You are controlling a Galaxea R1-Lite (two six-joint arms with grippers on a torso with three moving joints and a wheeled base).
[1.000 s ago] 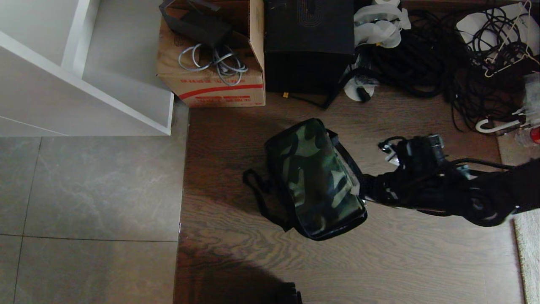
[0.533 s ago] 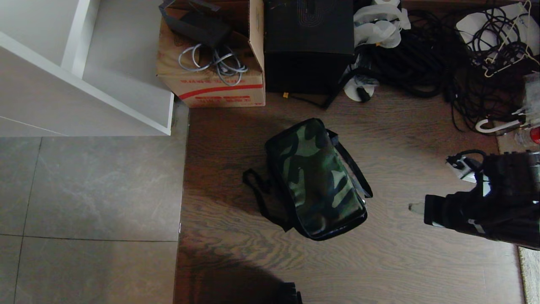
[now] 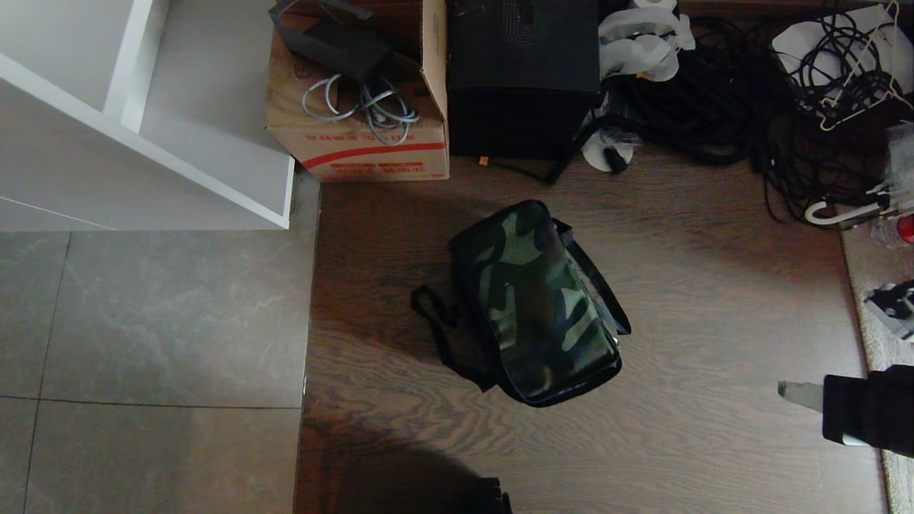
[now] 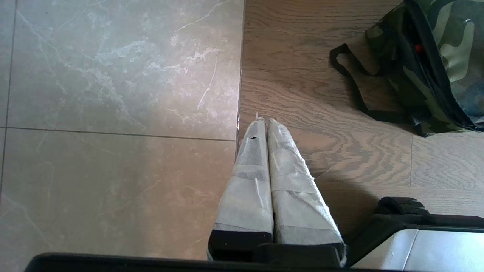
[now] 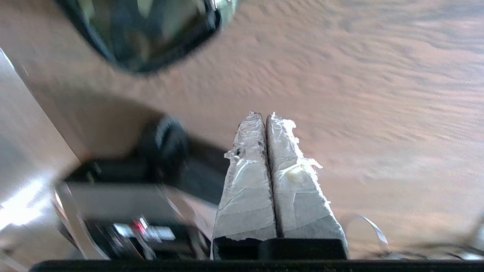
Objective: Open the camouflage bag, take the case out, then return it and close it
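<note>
The camouflage bag (image 3: 539,307) lies closed on the wooden floor in the middle of the head view, its black strap (image 3: 435,325) trailing to its left. The left wrist view catches one end of the camouflage bag (image 4: 435,64); the right wrist view shows a blurred corner of the camouflage bag (image 5: 147,30). The case is hidden. My right gripper (image 3: 789,391) hangs at the lower right edge of the head view, well clear of the bag, its taped fingers pressed together and empty (image 5: 266,116). My left gripper (image 4: 263,121) is shut too, parked over the seam between tile and wood.
A brown cardboard carton (image 3: 357,143) with cables and a tall black box (image 3: 521,78) stand behind the bag. Tangled black cables (image 3: 750,107) spread at the back right. A white shelf unit (image 3: 143,121) is at the left. A pale rug edge (image 3: 896,442) lies at the right.
My right arm has pulled away from the bag's right side, swinging back toward the lower right edge of the head view. The bag has not moved.
</note>
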